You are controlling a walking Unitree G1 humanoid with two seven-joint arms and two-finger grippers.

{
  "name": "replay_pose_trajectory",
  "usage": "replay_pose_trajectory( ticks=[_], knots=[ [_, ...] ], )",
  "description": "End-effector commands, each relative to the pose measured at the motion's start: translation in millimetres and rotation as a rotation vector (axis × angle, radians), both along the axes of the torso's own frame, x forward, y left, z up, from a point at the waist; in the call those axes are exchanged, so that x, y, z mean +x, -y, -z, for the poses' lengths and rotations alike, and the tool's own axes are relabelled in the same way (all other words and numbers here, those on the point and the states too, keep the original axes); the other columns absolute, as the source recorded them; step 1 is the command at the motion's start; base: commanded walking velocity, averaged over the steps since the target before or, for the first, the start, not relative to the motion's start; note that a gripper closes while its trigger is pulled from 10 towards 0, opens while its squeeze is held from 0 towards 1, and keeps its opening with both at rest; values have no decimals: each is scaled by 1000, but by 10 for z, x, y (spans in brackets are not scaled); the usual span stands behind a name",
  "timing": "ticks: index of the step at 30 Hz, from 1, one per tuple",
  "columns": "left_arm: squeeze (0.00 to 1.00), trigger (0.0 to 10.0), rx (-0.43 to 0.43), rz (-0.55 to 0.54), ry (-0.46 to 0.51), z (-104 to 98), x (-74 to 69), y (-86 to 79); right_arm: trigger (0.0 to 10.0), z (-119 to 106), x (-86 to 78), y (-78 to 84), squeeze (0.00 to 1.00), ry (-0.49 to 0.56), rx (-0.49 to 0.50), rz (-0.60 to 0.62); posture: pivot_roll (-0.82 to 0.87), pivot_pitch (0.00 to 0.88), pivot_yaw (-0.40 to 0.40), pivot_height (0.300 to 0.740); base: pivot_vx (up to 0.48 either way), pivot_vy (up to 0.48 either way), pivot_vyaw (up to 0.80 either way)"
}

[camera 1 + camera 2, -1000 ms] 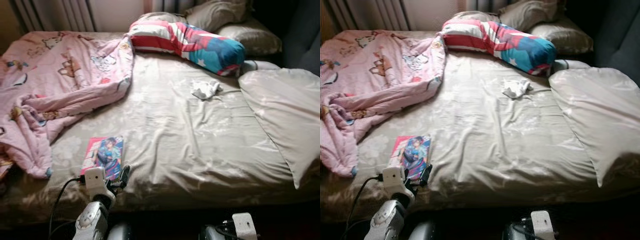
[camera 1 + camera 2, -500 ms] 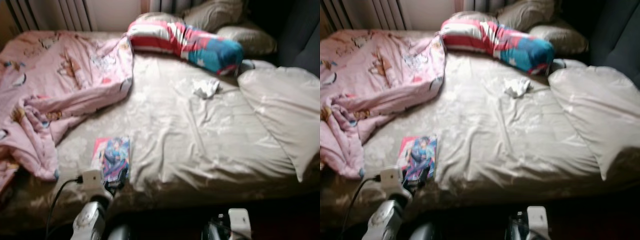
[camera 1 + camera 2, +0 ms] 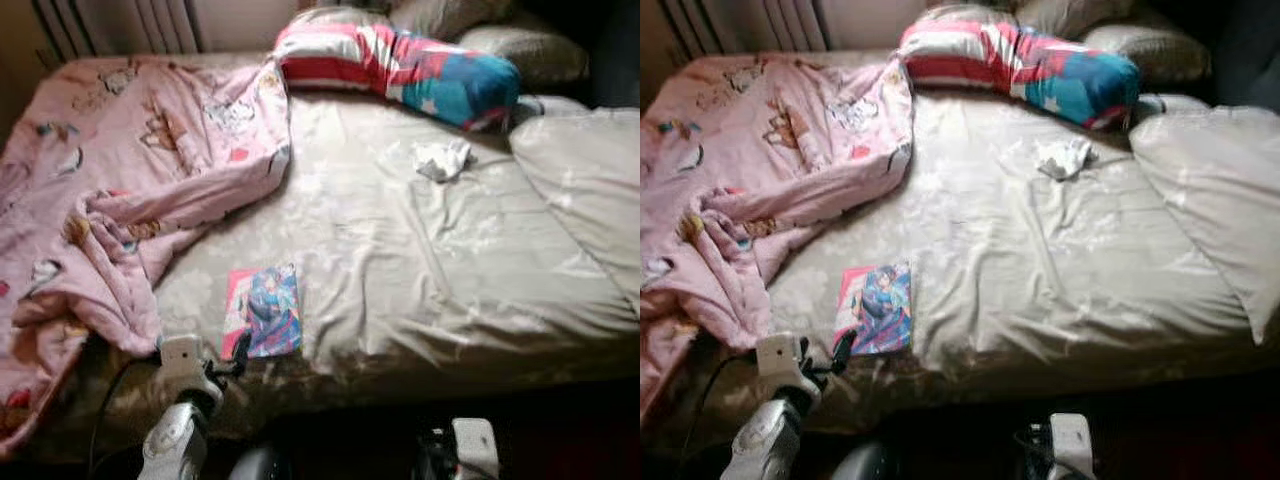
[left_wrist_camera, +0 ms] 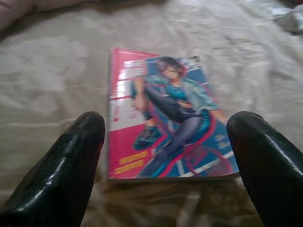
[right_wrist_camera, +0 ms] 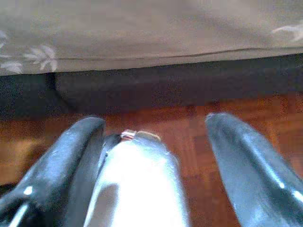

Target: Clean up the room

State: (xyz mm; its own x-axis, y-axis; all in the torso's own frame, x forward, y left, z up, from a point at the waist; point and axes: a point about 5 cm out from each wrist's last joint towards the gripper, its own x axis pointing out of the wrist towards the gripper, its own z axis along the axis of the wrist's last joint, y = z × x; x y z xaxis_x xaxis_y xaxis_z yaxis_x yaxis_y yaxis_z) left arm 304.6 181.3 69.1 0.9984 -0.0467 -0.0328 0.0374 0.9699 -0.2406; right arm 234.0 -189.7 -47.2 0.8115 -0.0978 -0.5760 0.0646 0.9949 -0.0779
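Before the magazine (image 4: 168,118), left pincer (image 4: 168,156) agape

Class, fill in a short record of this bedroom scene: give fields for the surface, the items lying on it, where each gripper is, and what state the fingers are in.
surface: bed with beige sheet
book: colourful cover, flat near the bed's front edge
blanket: pink, crumpled over the robot's left side of the bed
cushion: striped red, white and blue, at the head
cloth: small white, below the cushion
pillow: beige, on the right
left gripper: fingers open, just short of the book's near edge
right gripper: low, fingers open, pointing at the wooden floor by the bed
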Motion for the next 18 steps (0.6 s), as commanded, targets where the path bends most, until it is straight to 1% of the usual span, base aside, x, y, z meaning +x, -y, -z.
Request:
replay_pose_trajectory(
  ticks=[1, 18],
  knots=[
    [0, 10000, 6, -11, -38, 82, -64, -56, 10000, 98, -128, -25, 0, -55, 15, 9, 34, 215, 6, 587, 0, 266, 0],
    [0, 10000, 6, -11, -38, 82, -64, -56, 10000, 98, -128, -25, 0, -55, 15, 9, 34, 215, 6, 587, 0, 266, 0]
  ],
)
